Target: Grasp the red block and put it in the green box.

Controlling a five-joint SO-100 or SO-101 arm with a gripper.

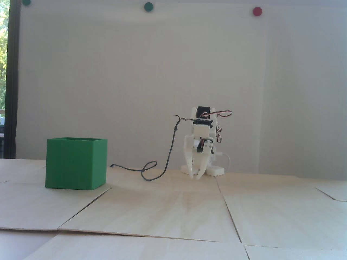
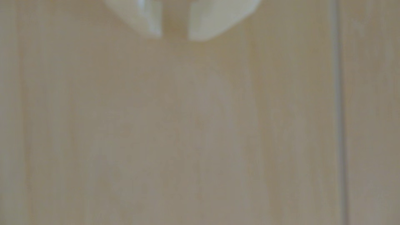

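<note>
A pale grey-white wall [image 1: 135, 81] is seen filling the background of the fixed view, with a strip of window [image 1: 4, 67] and its dark frame at the left edge. The foreground is covered by a table surface of light plywood panels [image 1: 173, 211], laid edge to edge with thin seams between them; in the wrist view the same pale wood [image 2: 194, 140] is shown blurred, with one seam running down the right side. The green box [image 1: 74, 163] is set on the panels at the left of the fixed view, upright, its open top just visible. The white arm [image 1: 202, 135] is folded low at the centre, well apart from the box, with its gripper [image 1: 197, 177] pointed down at the wood. A dark cable [image 1: 162, 168] is looped on the surface between arm and box. Two green dots [image 1: 148, 6] and one red dot [image 1: 257, 11] are fixed high on the wall. In the wrist view the gripper [image 2: 175, 37] is shown slightly parted, with a narrow gap and nothing held between the fingertips. The red block is seen in neither view.
</note>
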